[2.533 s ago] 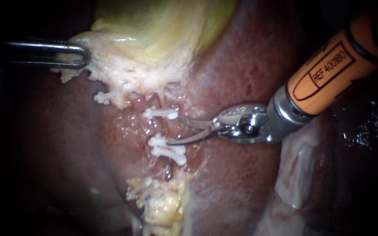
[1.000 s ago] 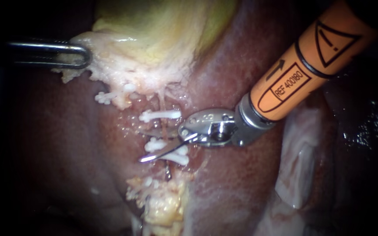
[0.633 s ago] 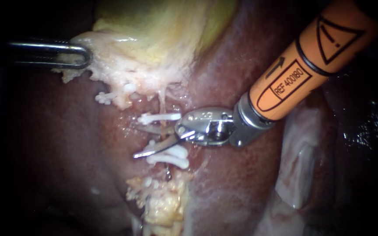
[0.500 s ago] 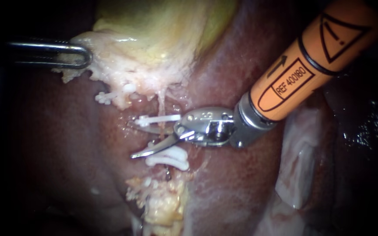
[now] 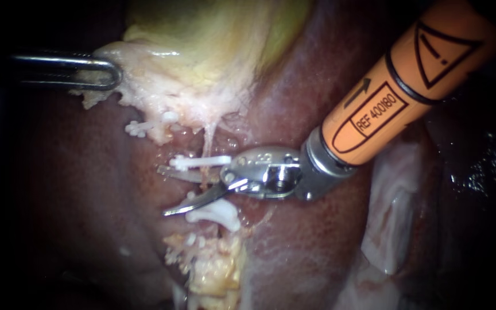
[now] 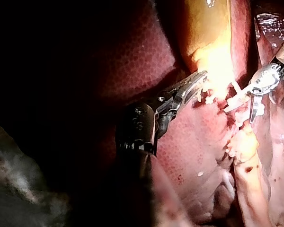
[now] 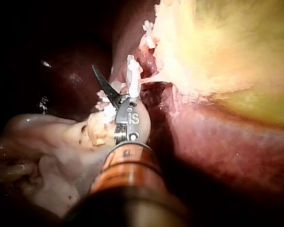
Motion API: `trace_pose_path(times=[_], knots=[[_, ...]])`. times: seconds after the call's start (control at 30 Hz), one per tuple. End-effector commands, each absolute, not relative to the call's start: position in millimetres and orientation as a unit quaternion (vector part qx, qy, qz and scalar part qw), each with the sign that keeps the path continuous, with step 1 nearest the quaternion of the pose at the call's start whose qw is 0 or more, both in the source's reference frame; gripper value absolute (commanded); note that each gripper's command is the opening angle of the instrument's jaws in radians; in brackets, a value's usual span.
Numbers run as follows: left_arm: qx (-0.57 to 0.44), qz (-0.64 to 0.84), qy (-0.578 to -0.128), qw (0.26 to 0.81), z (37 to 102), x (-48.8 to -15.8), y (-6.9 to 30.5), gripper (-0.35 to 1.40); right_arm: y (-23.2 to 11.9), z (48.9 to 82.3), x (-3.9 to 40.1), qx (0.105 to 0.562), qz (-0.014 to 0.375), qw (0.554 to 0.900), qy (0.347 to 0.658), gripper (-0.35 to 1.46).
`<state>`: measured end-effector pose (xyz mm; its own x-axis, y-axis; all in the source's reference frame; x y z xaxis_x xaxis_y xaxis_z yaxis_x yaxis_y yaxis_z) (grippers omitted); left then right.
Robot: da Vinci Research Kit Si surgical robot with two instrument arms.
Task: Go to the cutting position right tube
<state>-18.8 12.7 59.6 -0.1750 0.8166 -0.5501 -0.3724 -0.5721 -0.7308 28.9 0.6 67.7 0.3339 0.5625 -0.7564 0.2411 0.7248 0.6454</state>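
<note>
Since a second ago my right instrument (image 5: 162,191) has slid further left. Its open blades now straddle the right tube (image 5: 208,143) between the upper clip (image 5: 202,162) and the lower clips (image 5: 213,211), not biting. My left instrument (image 5: 96,72) grips the gallbladder (image 5: 202,40) edge, far left. Risk: a drifting blade strikes a clip or nicks the liver (image 5: 76,189). No containers.

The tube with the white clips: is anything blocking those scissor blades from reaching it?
Nothing visible does. The right instrument has its blades open with the tube between them, on the bare stretch between the upper clip and the lower clips. Both sets of clips lie outside the blades, not across them.
</note>
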Motion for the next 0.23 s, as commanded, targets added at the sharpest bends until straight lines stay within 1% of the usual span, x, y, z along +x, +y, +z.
trace_pose_path(times=[0.03,0.23], knots=[[-0.498,0.733,-0.223,0.405,59.6,-18.8,12.7,-0.35,0.6,67.8,28.9,0.355,0.111,0.736,0.566,1.24],[-0.498,0.733,-0.223,0.406,59.7,-18.9,12.8,-0.35,0.6,67.9,28.9,0.361,0.12,0.735,0.561,1.26]])
